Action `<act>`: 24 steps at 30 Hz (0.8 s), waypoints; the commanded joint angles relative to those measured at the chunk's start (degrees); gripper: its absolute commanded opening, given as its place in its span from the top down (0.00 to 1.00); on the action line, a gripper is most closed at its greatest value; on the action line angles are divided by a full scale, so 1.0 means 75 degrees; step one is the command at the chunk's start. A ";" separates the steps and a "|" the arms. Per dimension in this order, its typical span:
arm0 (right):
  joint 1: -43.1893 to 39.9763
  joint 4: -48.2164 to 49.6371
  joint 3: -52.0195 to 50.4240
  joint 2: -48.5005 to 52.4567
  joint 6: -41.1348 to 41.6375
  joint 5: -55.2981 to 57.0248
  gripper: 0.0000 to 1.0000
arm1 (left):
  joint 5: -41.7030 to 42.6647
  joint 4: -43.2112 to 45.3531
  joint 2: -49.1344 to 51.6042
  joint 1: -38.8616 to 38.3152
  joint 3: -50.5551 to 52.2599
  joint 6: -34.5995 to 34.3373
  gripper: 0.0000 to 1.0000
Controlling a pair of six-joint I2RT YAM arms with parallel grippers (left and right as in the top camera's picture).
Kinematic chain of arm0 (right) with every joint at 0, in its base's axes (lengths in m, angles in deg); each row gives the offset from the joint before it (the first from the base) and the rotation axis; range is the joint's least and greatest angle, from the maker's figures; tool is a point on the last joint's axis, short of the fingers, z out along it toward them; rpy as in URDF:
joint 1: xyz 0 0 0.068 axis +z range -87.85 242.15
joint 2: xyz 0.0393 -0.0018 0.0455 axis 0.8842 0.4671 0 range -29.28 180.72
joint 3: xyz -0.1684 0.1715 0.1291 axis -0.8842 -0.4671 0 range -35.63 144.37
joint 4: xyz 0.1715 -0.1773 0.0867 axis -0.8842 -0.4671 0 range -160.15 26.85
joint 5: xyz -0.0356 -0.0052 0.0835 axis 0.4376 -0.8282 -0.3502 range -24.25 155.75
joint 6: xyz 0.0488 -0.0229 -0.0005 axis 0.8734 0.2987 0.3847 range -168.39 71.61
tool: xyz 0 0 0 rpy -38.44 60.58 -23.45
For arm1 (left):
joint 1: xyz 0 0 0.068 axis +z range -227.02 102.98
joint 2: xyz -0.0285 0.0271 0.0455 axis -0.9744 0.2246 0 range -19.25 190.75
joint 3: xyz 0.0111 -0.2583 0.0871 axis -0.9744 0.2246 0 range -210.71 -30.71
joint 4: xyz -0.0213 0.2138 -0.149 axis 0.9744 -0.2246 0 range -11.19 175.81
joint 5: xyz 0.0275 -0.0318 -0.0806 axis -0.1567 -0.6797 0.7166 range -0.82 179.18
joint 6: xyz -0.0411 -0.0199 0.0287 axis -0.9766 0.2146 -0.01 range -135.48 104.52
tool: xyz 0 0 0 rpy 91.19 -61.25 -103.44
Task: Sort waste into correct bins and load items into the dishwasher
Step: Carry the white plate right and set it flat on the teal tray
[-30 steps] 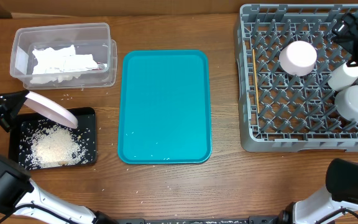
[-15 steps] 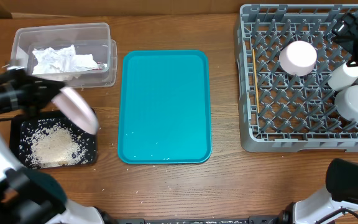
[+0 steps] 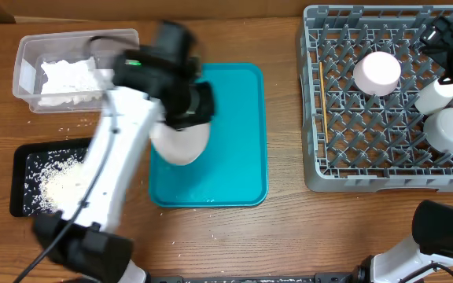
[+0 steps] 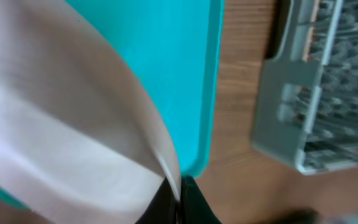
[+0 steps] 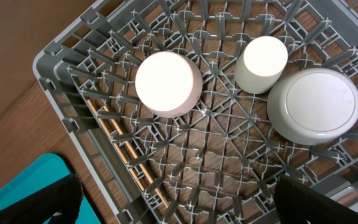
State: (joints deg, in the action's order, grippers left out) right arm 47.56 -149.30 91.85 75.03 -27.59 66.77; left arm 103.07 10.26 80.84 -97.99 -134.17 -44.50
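Overhead: the left gripper [image 3: 189, 110] carries a round pale-pink plate [image 3: 181, 145] over the flat teal plastic tray [image 3: 238, 157]. To its left lie the clear plastic tub [image 3: 28, 56] of crumpled white napkins [image 3: 69, 79] and the black rectangular tray [image 3: 18, 189] of rice grains [image 3: 61, 185]. The grey pegged dish rack [image 3: 311, 118] stands to the right, with bare wood between.

Left wrist: the fingers [image 4: 192, 202] are clamped on the plate's rim, and the rack's corner is near.

Right wrist: the right gripper [image 5: 179, 205] hangs over the rack with its fingers wide apart, above upturned white dishes [image 5: 168, 84] and wooden chopsticks [image 5: 123, 149].

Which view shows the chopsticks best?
Right wrist: the chopsticks lie close and sharp along the rack edge. Overhead shows only a thin line there; left wrist shows blurred rack, no chopsticks.
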 commanded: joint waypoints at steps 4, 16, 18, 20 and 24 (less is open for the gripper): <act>-0.0023 0.0452 0.0111 -0.0119 0.0044 -0.0160 0.00 | -0.3413 0.0860 0.1172 -0.1859 -0.0023 -0.0851 0.96; 0.0122 -0.0245 0.0111 -0.0119 0.0061 -0.2559 0.00 | -0.2693 0.1093 0.3226 -0.2087 -0.0026 -0.0938 0.91; 0.0224 -0.0303 0.0111 -0.0119 0.0061 -0.2559 0.00 | -0.2643 0.1078 0.3241 -0.1979 -0.0023 -0.0933 0.64; 0.0373 -0.0361 0.0111 -0.0119 0.0061 -0.2556 0.00 | -0.2632 0.1072 0.3182 -0.1891 -0.0047 -0.0901 0.29; 0.0801 -0.0306 0.0099 -0.0114 0.0064 -0.2553 0.00 | -0.2538 0.0504 0.3063 -0.1582 -0.0606 -0.0903 0.28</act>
State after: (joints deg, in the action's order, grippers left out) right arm 50.99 -152.10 91.85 75.03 -27.37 48.78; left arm 83.20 16.49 105.38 -111.85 -134.52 -50.75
